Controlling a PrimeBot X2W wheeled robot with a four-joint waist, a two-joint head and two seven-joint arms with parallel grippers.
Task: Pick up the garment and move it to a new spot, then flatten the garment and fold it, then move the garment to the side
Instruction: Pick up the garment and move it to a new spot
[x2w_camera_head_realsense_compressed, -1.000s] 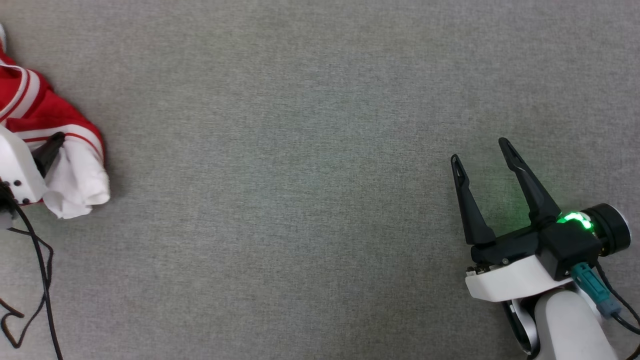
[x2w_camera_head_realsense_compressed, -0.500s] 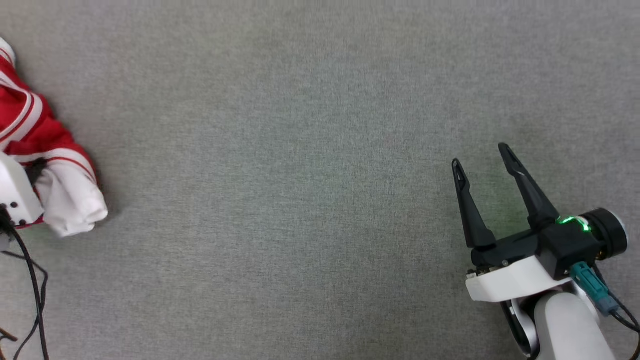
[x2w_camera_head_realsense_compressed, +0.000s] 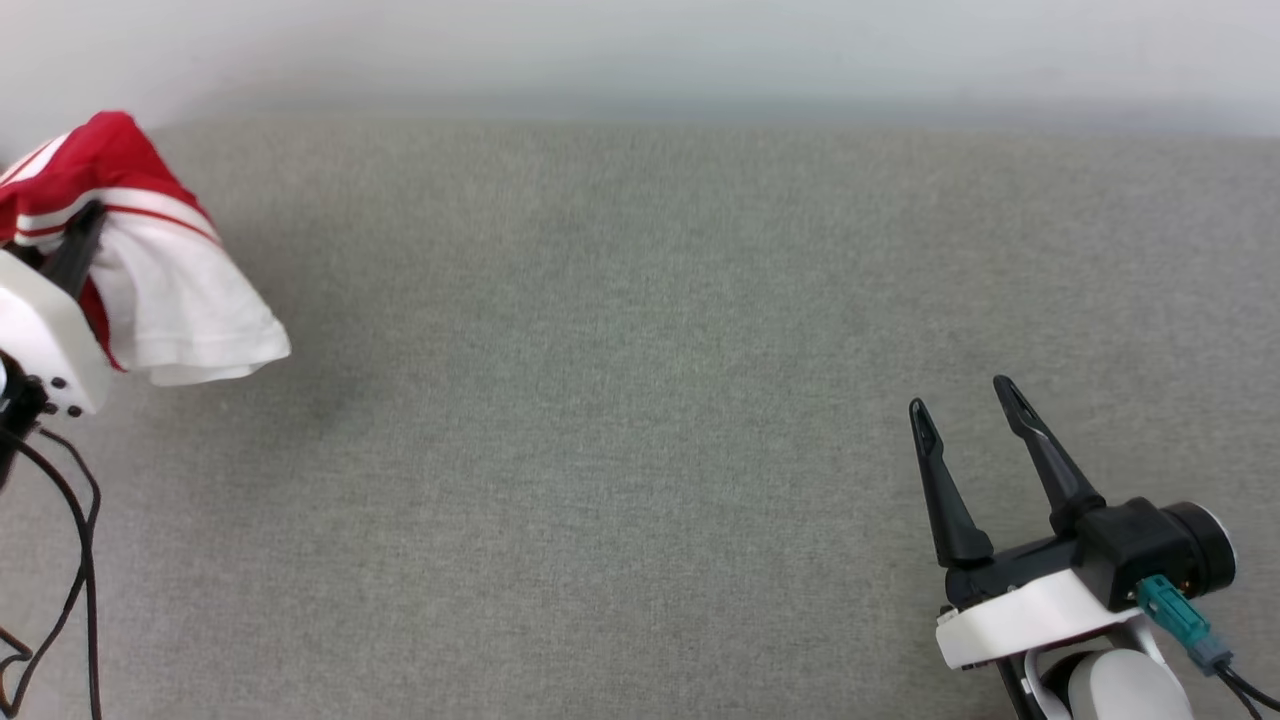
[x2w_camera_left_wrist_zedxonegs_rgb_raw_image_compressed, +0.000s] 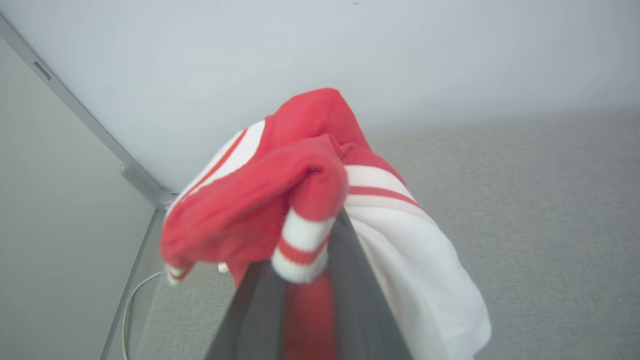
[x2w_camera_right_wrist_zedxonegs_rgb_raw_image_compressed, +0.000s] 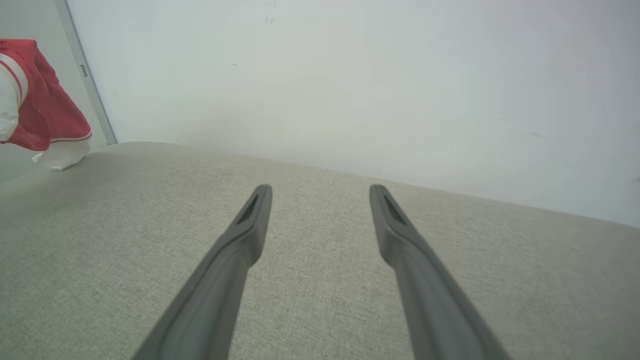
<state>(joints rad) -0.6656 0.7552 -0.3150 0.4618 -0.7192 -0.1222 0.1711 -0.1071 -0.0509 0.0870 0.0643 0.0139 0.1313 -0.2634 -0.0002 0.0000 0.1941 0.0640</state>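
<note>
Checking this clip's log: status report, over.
Left gripper shut on garment, bunched, hanging. Right gripper open, holding nothing. Nothing in the way on grey surface.

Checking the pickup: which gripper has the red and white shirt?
The left gripper, closed on a bunch of the shirt at the left edge of the head view. The right gripper stands open and empty.

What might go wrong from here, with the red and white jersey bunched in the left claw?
The left claw pinches only a bunched fold of the red and white jersey, so it may slip free. It hangs near the left edge of the grey fabric surface and could fall off. The open right claw is too far to help.
</note>
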